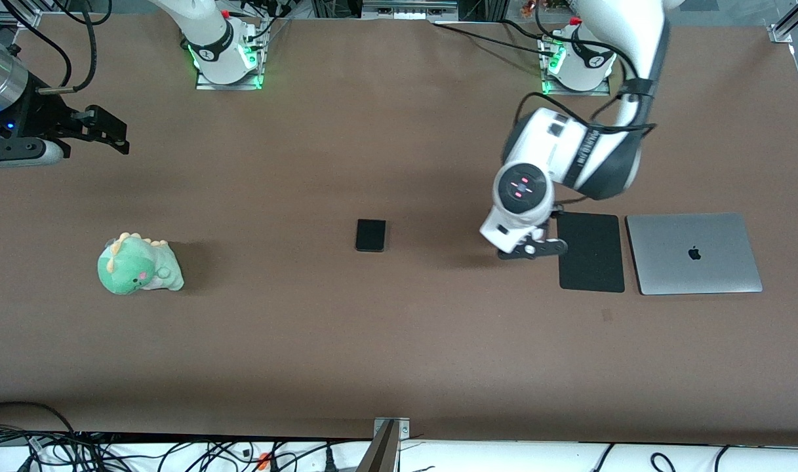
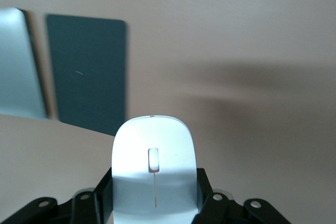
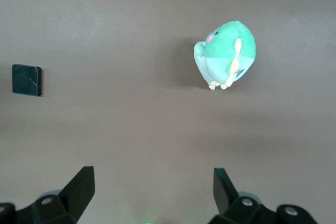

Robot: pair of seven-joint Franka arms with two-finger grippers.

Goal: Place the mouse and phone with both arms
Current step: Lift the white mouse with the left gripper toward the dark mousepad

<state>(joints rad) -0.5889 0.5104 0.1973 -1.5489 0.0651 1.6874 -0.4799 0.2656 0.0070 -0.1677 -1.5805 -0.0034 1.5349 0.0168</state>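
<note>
My left gripper (image 1: 534, 248) is shut on the white mouse (image 2: 153, 150), its black fingers (image 2: 105, 184) pressing both sides. It hangs over the bare table just beside the black mouse pad (image 1: 590, 252), on the side toward the right arm's end. In the front view the wrist hides the mouse. The black phone (image 1: 370, 235) lies flat mid-table and also shows in the right wrist view (image 3: 26, 80). My right gripper (image 1: 113, 134) is open and empty, up over the right arm's end of the table; in its own view (image 3: 153, 177) only table lies between the fingers.
A closed silver laptop (image 1: 694, 253) lies beside the mouse pad toward the left arm's end; pad (image 2: 86, 72) and laptop (image 2: 18, 72) show in the left wrist view. A green plush dinosaur (image 1: 138, 264) sits toward the right arm's end, also in the right wrist view (image 3: 227, 55).
</note>
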